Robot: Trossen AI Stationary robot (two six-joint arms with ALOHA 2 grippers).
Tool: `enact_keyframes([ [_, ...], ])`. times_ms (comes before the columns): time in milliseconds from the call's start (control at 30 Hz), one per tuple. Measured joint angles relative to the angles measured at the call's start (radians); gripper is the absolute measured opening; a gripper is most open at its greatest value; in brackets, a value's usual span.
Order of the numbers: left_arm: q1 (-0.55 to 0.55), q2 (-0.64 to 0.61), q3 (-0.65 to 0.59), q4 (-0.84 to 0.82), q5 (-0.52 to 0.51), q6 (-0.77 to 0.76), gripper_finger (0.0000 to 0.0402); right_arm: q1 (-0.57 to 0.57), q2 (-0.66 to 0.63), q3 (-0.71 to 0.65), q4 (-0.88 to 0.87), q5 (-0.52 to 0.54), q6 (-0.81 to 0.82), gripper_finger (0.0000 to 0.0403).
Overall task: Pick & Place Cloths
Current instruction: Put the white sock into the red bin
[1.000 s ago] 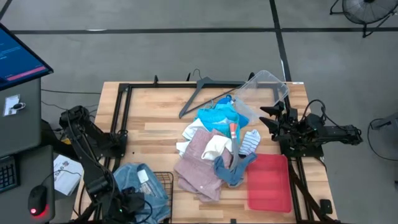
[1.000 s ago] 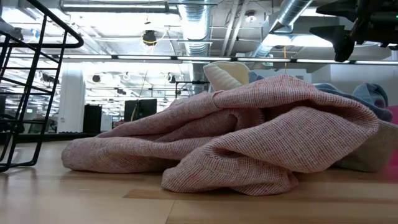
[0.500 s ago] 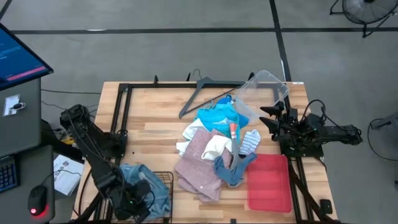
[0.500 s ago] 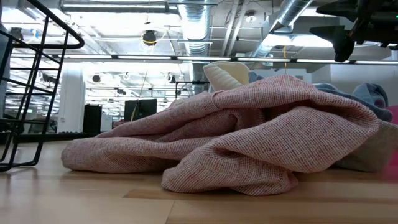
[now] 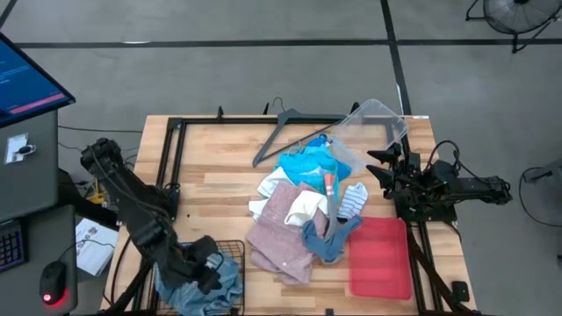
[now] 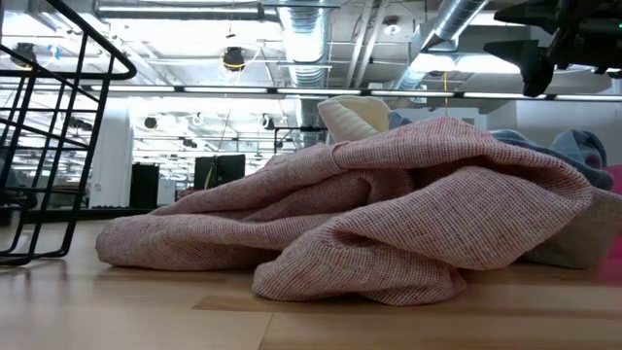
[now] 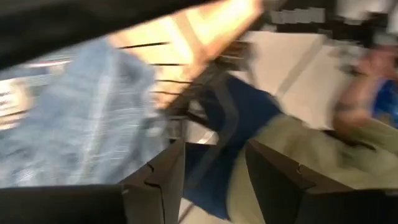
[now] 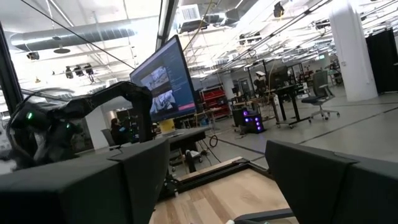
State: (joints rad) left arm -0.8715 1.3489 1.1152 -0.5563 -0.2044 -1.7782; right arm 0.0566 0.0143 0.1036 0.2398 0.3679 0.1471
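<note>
Below your left gripper (image 5: 206,268), at the table's near-left corner, the blue denim (image 5: 204,285) lies crumpled in the wire basket (image 5: 230,255); its fingers (image 7: 155,177) stand apart with nothing between them. Your right gripper (image 5: 378,163) waits at the far-right edge, spread wide and empty, with the pink cloth (image 5: 279,230), turquoise cloth (image 5: 307,164) and striped sock (image 5: 353,198) heaped beside it.

Table (image 5: 219,167): cloth pile (image 5: 303,211) at centre, spreading toward the near edge. Hanger (image 5: 285,132) behind the pile, near the far edge. Clear bin (image 5: 373,127) at the far right corner. Flat lid (image 5: 379,257) at the near right corner, just beside the pile. Wire basket (image 5: 230,259) and denim garment (image 5: 206,281) at the near left corner.
</note>
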Motion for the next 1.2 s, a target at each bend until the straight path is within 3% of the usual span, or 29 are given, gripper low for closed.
enact_keyframes([
  [300,0.042,-0.068,0.001,-0.005,-0.08,0.225,0.0123,0.0,0.0,0.0,0.0,0.0,0.0,0.0263],
  [400,0.131,-0.074,0.001,0.002,-0.158,0.452,0.0111,0.0,0.0,0.0,0.0,0.0,0.0,0.0263],
  [567,0.332,-0.111,0.001,0.02,-0.229,0.952,0.0114,0.0,0.0,0.0,0.001,0.0,0.0,0.0263],
  [700,0.497,-0.117,0.001,0.101,-0.214,1.305,0.0143,0.0,0.0,0.0,0.0,0.0,0.0,0.0263],
  [833,0.62,-0.084,0.001,0.227,-0.167,1.516,0.0195,0.0,0.0,0.0,0.0,0.0,0.0,0.0263],
  [1033,0.703,0.048,0.001,0.323,-0.129,1.651,0.0286,0.0,0.0,0.0,-0.002,0.0,0.0,0.0263],
  [1200,0.721,0.17,0.0,0.385,-0.12,1.674,0.0319,0.0,0.0,0.0,-0.003,0.0,0.0,0.0263],
])
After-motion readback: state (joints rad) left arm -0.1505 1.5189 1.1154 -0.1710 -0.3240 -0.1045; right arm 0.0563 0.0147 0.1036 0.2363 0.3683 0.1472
